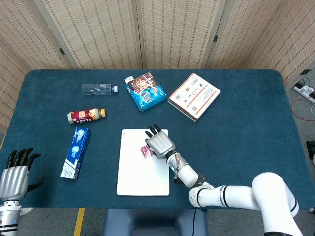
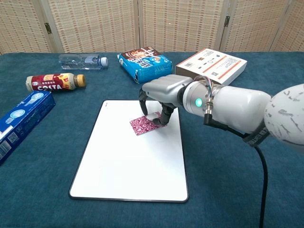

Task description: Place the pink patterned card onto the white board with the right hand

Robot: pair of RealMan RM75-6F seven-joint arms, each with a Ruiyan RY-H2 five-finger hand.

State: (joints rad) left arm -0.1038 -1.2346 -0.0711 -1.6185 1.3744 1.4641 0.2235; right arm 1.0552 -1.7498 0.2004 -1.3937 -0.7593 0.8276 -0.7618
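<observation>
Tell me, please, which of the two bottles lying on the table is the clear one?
The water bottle at the far left is clear, with a white cap. The Costa bottle nearer the blue box has a red label and tan cap.

Brown bottle label – "COSTA".

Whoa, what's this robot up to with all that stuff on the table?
Its right hand is reaching over a white board in the middle of the blue table, fingertips down on a pink patterned card that lies on the board. Whether it is pinching the card or only touching it is hard to tell. The left hand waits open at the table's near corner. The bottles and boxes around the board lie untouched.
</observation>
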